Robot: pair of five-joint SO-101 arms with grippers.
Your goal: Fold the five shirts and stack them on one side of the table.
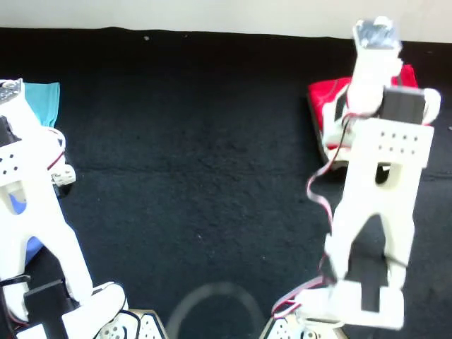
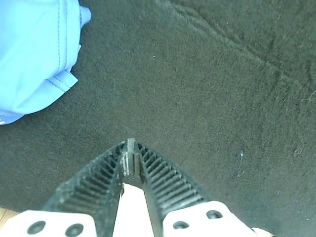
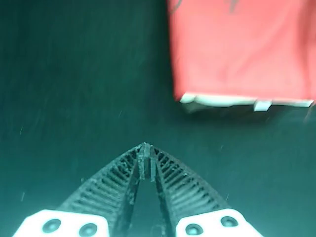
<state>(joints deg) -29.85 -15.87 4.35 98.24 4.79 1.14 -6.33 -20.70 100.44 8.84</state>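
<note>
A folded red shirt (image 1: 330, 104) lies on a white one at the table's right side, partly behind the right arm (image 1: 381, 183); the right wrist view shows that red shirt (image 3: 237, 47) with a white edge (image 3: 232, 100) under it. My right gripper (image 3: 145, 163) is shut on nothing, over black cloth a short way from the stack. A blue shirt (image 2: 34, 54) lies near my left gripper (image 2: 130, 157), which is shut and empty above the cloth. At the left edge a teal shirt (image 1: 44, 99) and a bit of blue fabric (image 1: 32, 248) peek out behind the left arm (image 1: 35, 212).
A black cloth (image 1: 191, 155) covers the table, wide and bare in the middle. A pale wall strip runs along the far edge. The arm bases (image 1: 141, 326) stand at the near edge.
</note>
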